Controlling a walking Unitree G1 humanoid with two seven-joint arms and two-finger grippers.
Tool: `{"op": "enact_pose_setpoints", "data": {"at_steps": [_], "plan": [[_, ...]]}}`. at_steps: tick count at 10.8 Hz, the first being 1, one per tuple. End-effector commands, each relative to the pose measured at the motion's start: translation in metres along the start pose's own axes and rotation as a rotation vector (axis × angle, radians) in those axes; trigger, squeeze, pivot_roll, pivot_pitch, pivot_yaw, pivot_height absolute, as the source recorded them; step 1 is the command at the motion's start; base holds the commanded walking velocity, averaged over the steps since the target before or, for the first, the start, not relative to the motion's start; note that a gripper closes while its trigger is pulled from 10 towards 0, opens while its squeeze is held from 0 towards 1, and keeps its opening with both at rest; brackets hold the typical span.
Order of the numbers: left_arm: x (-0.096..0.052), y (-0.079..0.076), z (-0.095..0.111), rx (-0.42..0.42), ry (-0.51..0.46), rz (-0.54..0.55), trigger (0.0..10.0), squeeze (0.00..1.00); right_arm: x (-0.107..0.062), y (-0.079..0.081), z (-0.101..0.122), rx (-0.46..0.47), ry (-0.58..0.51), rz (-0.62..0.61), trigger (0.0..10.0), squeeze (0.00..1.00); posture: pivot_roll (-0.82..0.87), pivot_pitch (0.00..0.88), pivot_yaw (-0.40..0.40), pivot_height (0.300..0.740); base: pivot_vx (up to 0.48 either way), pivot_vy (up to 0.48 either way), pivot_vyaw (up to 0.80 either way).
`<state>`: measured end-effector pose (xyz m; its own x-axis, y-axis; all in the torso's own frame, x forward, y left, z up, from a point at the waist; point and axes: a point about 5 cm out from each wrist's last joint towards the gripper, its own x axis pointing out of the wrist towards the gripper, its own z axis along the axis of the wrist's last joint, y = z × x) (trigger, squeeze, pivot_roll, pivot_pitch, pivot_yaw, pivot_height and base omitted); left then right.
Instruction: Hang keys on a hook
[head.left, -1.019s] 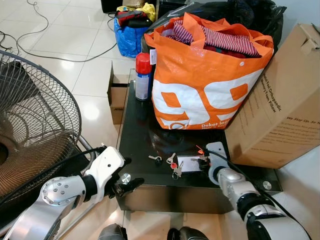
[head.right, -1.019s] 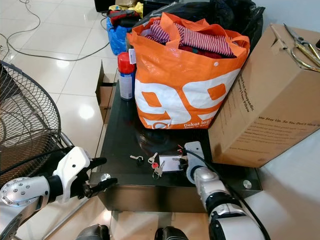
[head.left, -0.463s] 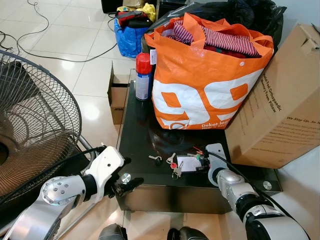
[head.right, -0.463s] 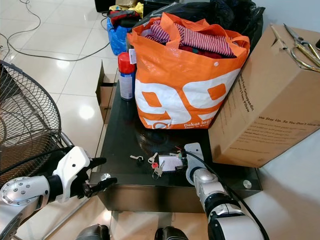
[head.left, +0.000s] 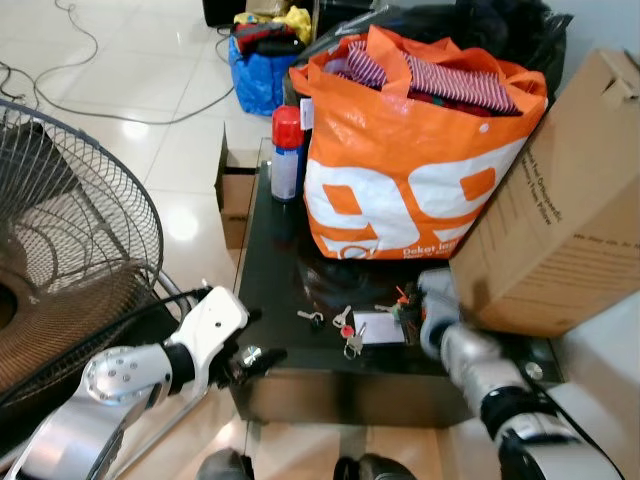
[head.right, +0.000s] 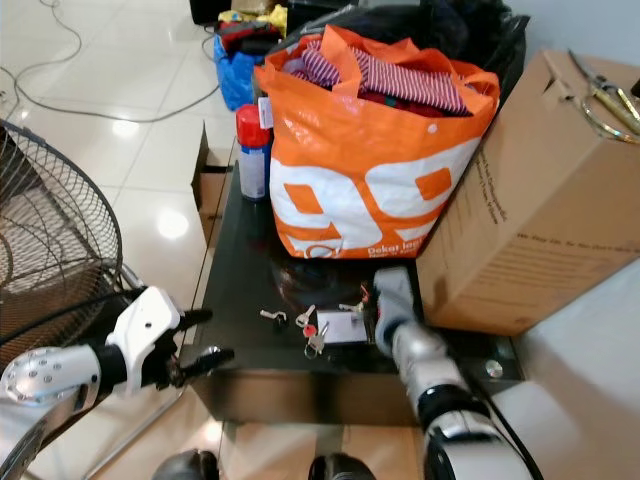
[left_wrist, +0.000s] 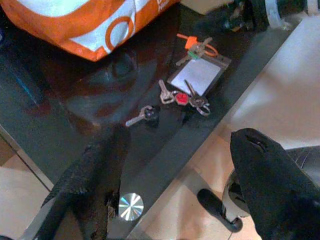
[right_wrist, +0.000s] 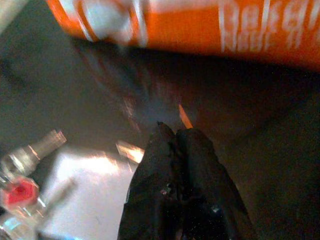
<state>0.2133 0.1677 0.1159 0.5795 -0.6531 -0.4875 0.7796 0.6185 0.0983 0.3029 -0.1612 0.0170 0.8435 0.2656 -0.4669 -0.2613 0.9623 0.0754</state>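
- Our right gripper (right_wrist: 182, 137) is down on the black table (head.left: 275, 270), its two black fingers pressed together; an orange sliver and a bit of metal show at their tips, but we cannot tell whether anything is pinched between them.
- It sits at the 3 o'clock edge of a white card (head.left: 378, 329); a small bunch of keys with an orange tag (left_wrist: 196, 47) lies at the card's corner nearest it.
- At the card's 9 o'clock edge lies a second bunch of keys with a red cap (head.left: 347, 330), touching the card.
- Further toward 9 o'clock, just beside that bunch, is a single dark-headed key (head.left: 310, 317).
- Our left gripper (head.left: 252, 352) hangs off the table's front left corner, fingers spread wide apart and holding nothing, near a round silver stud (left_wrist: 131, 206) on the table edge.
- At 12 o'clock from the keys stands a full orange shopping bag (head.left: 415, 170), with a red-capped spray can (head.left: 286, 152) at its 9 o'clock side.
- A cardboard box (head.left: 570, 200) leans at 2 o'clock of our right gripper.
- A floor fan's wire grille (head.left: 70, 250) sits at 9 o'clock of the table.
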Motion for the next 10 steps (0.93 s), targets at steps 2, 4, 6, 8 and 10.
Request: {"op": "enact_pose_setpoints", "data": {"at_steps": [2, 4, 6, 8, 10], "plan": [[0.003, -0.003, -0.001, 0.003, 0.000, -0.001, 10.0, 0.00, -0.011, -0.005, -0.005, -0.020, -0.012, 0.014, 0.0, 0.00, 0.08, 0.074, -0.129, 0.740, 0.000, 0.000, 0.00], [0.006, -0.004, 0.000, 0.009, -0.004, -0.013, 10.0, 0.00, -0.016, -0.001, -0.015, -0.111, 0.030, -0.002, 3.8, 0.00, 0.08, 0.074, -0.116, 0.740, 0.000, 0.000, 0.00], [0.006, -0.003, 0.000, 0.015, -0.002, -0.020, 10.0, 0.00, -0.004, 0.003, -0.019, -0.209, 0.135, -0.056, 10.0, 1.00, 0.08, 0.087, -0.106, 0.740, 0.000, 0.000, 0.00], [0.004, -0.004, 0.000, 0.014, 0.002, -0.026, 10.0, 0.00, 0.002, 0.002, -0.024, -0.128, 0.202, -0.103, 10.0, 1.00, 0.09, 0.110, -0.108, 0.740, 0.000, 0.000, 0.00], [0.000, -0.006, -0.002, 0.009, 0.013, -0.024, 10.0, 0.00, 0.001, -0.007, -0.028, -0.108, 0.238, -0.168, 10.0, 1.00, 0.10, 0.119, -0.110, 0.740, 0.000, 0.000, 0.00]]}}
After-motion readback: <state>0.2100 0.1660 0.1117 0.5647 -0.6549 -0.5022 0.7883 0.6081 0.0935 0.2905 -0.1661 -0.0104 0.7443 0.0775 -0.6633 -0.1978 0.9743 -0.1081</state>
